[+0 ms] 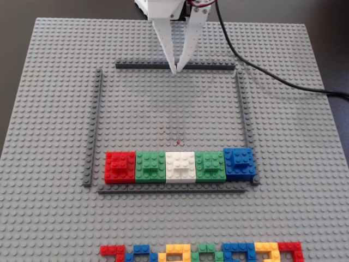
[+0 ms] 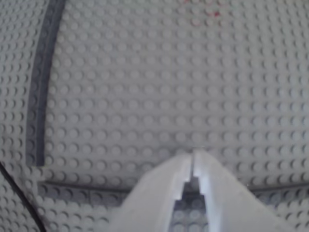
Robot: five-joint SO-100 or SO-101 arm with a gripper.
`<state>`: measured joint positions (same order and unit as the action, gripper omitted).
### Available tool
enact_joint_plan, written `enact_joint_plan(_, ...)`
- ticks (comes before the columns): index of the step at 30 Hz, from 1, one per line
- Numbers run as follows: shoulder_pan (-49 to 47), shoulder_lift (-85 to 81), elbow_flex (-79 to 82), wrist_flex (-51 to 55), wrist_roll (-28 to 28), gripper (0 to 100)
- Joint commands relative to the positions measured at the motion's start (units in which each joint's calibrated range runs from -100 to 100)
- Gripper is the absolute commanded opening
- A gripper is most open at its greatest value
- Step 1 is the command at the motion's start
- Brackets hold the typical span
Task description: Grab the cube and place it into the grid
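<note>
Closed jaws [image 1: 175, 70] at the far strip of the grid [image 1: 92, 131], with the cube [image 1: 120, 166] lying inside the outline.

In the fixed view, the red cube is seen at the left end of a row, touching a green block [image 1: 150, 166]; white [image 1: 180, 166], green [image 1: 210, 165] and blue [image 1: 239, 163] blocks are set beside it along the near strip. The jaws [image 2: 193, 157] are shown clenched on nothing in the wrist view, tips together above the baseplate [image 2: 145, 96]. A multicoloured strip [image 1: 202, 253] is visible at the near edge.

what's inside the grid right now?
Inside the grid: a row of five blocks along its near strip, the red cube leftmost. The shut tool hovers over the far strip.
</note>
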<state>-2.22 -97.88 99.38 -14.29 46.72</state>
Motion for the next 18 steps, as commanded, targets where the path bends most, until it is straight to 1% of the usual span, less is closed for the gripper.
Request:
enact_joint_plan(1, 0.49, -2.12, 0.62, 1.05, -0.93, 0)
enact_joint_plan(18, 1.23, -2.12, 0.62, 2.07, -1.71, 0)
